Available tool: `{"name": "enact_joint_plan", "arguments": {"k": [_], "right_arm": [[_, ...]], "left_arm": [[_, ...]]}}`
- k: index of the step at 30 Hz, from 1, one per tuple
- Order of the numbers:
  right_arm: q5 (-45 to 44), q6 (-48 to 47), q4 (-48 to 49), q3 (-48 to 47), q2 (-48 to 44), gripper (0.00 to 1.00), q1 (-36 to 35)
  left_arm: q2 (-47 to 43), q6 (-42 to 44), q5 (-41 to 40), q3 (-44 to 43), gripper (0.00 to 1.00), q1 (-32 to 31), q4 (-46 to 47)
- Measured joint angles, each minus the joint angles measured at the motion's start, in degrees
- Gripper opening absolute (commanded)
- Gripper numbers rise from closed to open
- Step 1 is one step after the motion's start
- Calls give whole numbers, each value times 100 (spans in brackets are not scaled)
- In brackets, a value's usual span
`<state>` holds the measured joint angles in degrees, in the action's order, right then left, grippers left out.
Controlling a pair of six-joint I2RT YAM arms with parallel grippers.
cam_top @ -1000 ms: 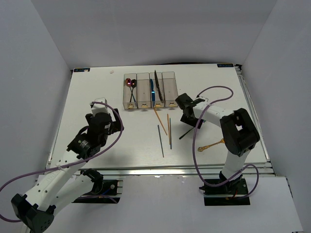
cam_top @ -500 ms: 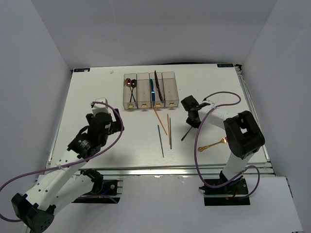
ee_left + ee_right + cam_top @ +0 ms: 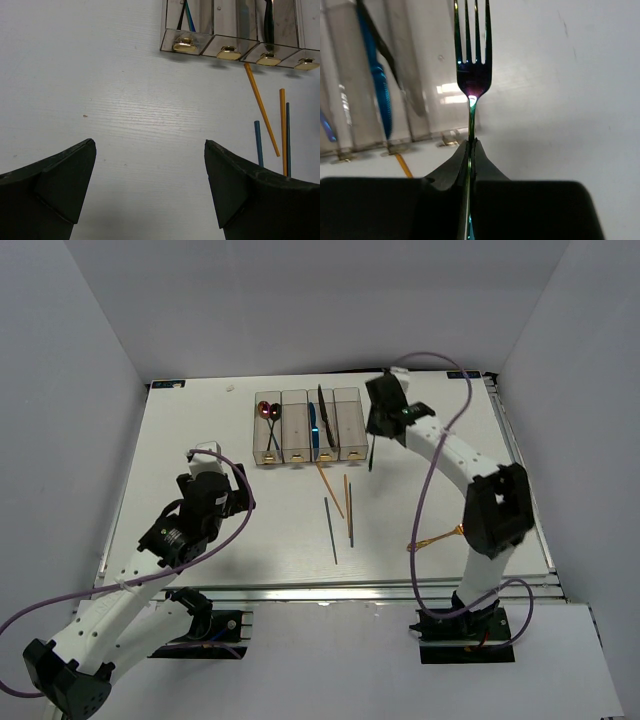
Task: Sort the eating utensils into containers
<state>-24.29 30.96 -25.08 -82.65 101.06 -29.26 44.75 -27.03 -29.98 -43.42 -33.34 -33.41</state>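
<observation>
Cutlery nearest me is the gold fork point(image 3: 435, 538), lying flat on the bench point(image 3: 200, 420) at the lower right of the top view. A bit further up on the left side of the frame, my left fingers point(image 3: 207, 458) hang over bare bench, spread wide and released.

In the middle of the frame there are four loose chopsticks point(image 3: 346, 492). The two bluish-dark ones lie lower, the two gold ones higher. The slanted gold one has its far tip just short of the third bin's front end.

Next come the containers point(image 3: 308, 425), four joined clear bins at the upper middle. The leftmost bin holds a red spoon point(image 3: 265, 409) with a darker one beside it. The third bin has a blue knife point(image 3: 313, 426), and a black knife point(image 3: 322, 403) lies slanted next to it. I can't tell whether the black one sits fully inside that bin.

Furthest out, my right fingers point(image 3: 470, 150) are clenched on the handle of the iridescent fork point(image 3: 472, 75). It's just to the right of the rightmost bin at the upper right of centre. Whether its tines touch the bench, I can't say.
</observation>
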Motion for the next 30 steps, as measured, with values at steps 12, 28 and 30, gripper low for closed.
{"name": "enact_joint_plan", "arguments": {"k": [12, 28, 30], "right_arm": [[527, -1952, -352, -4210, 3156, 0, 4], [791, -2000, -398, -4192, 3338, 80, 59], [708, -1810, -498, -3928, 3032, 82, 61]], "left_arm": [[118, 17, 87, 0, 98, 0, 2], [197, 68, 240, 0, 98, 0, 4], [197, 68, 240, 0, 98, 0, 4]]}}
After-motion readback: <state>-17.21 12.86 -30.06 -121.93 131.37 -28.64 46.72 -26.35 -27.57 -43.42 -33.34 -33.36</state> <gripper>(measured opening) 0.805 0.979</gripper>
